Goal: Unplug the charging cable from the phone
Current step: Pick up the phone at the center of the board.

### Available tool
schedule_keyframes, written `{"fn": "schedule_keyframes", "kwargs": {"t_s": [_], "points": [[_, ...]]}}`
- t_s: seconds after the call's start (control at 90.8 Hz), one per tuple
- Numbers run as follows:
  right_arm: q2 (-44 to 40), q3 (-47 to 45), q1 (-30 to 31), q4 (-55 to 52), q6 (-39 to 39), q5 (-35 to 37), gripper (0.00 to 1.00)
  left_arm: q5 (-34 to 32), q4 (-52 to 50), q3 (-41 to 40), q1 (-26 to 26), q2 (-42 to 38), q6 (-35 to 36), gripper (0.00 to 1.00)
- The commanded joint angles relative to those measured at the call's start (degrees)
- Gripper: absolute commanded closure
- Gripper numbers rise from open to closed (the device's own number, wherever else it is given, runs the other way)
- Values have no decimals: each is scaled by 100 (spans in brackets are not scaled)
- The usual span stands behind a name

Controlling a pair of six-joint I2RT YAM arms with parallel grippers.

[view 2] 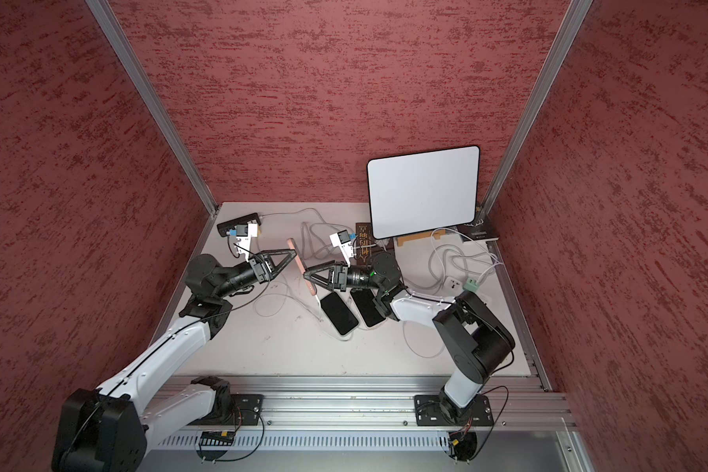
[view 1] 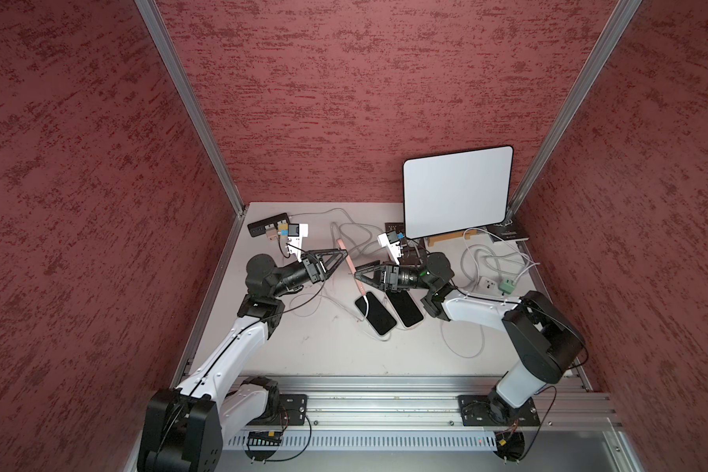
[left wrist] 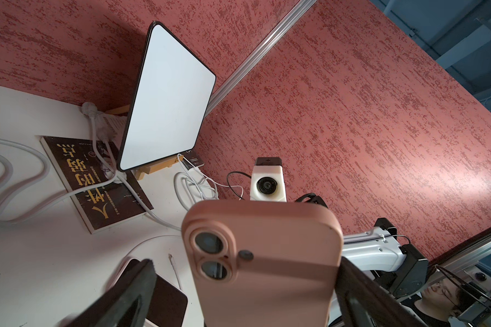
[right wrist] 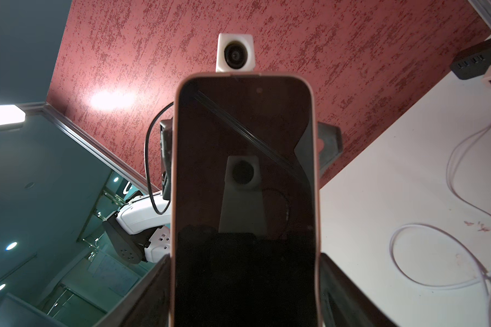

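Two pincers meet over the desk (view 1: 323,351) in both top views; pink phone (view 1: 350,264) held on edge above it, tilted; right pincer (view 1: 358,274) clamped across its width, left pincer (view 1: 344,259) spread wide about it; charging cable (view 1: 366,305) ends just beside the phone's lower end, seated or free I cannot tell.

Left wrist: phone's back between gaping fingers (left wrist: 131,286); a bare plug tip (left wrist: 170,258) lies on the desk beside a dark phone (left wrist: 165,300).

Right wrist: screen up close; port end out of frame.

Judgement: before the pull, the phone passing from right pincer to left; next, close the left pincer on the phone, then open the right to free it for pulling the plug; no containers anywhere.
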Motion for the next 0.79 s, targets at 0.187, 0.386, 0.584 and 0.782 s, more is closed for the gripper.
{"fn": "schedule_keyframes", "kwargs": {"t_s": [0.187, 0.386, 0.584, 0.782], "points": [[58, 134, 79, 431, -22, -58, 91, 108, 66, 78, -165, -21, 193, 0], [115, 159, 94, 349, -50, -74, 90, 109, 81, 100, -224, -11, 245, 1], [169, 192, 111, 388, -20, -92, 90, 93, 109, 112, -255, 13, 258, 9], [217, 227, 111, 391, -11, -109, 90, 97, 135, 113, -262, 13, 259, 24]]}}
